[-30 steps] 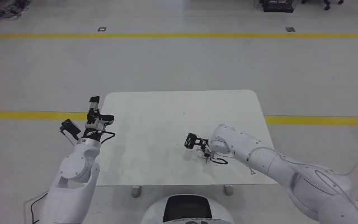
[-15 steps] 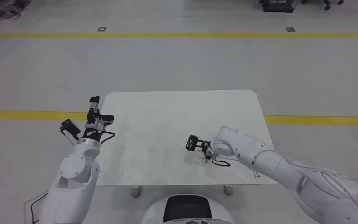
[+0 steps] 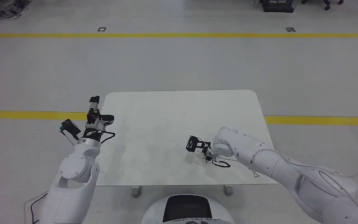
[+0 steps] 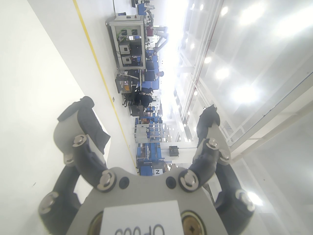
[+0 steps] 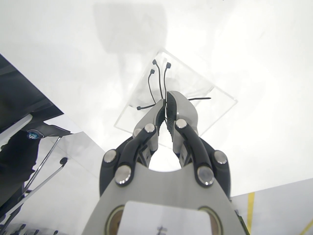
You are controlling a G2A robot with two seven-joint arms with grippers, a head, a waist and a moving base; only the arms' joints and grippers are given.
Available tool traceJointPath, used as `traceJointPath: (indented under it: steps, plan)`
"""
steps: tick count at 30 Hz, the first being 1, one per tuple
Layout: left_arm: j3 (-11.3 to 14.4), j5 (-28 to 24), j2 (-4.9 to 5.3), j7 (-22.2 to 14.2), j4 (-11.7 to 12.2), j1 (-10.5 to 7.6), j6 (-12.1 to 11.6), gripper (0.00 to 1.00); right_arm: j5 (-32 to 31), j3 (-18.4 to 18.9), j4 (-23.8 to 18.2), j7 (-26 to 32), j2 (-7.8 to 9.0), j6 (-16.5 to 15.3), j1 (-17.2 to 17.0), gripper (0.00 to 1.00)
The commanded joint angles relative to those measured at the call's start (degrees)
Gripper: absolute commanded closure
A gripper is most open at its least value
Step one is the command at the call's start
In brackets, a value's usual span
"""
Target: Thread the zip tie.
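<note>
Zip ties (image 5: 159, 84), black and thin, lie fanned out in a clear tray (image 5: 207, 108) on the front right part of the white table (image 3: 168, 112). The right gripper (image 5: 165, 100) stands low over the tray with its fingers pressed nearly together, pinching a strand among them; whether more than one strand is caught I cannot tell. Three heads lie just beyond the fingertips, a fourth lies off to one side, and a pointed tail sticks out past one finger. The left gripper (image 4: 146, 106) is spread wide and holds nothing, raised at the table's left edge.
</note>
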Motion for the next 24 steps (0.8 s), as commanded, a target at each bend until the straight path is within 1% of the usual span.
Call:
traceJointPath:
  steps: [1, 5, 9, 15, 20, 24]
  plan:
    - [0.0, 0.0, 0.0, 0.0, 0.0, 0.0, 0.0, 0.0, 0.1, 0.0, 0.4, 0.0, -0.26, 0.0, 0.0, 0.96]
    - [0.0, 0.0, 0.0, 0.0, 0.0, 0.0, 0.0, 0.0, 0.2, 0.0, 1.2, 0.0, -0.78, 0.0, 0.0, 0.96]
    - [0.0, 0.0, 0.0, 0.0, 0.0, 0.0, 0.0, 0.0, 0.0, 0.0, 1.9, -0.1, -1.23, 0.0, 0.1, 1.0]
    - [0.0, 0.0, 0.0, 0.0, 0.0, 0.0, 0.0, 0.0, -0.7, 0.0, 2.0, 0.4, -1.67, 0.0, 0.4, 1.0]
    - [0.0, 0.0, 0.0, 0.0, 0.0, 0.0, 0.0, 0.0, -1.4, 0.1, 0.2, 0.7, -1.02, 0.0, 0.7, 1.0]
    - [0.0, 0.0, 0.0, 0.0, 0.0, 0.0, 0.0, 0.0, -1.6, 1.0, -2.5, 0.8, 0.46, 0.0, 0.5, 1.0]
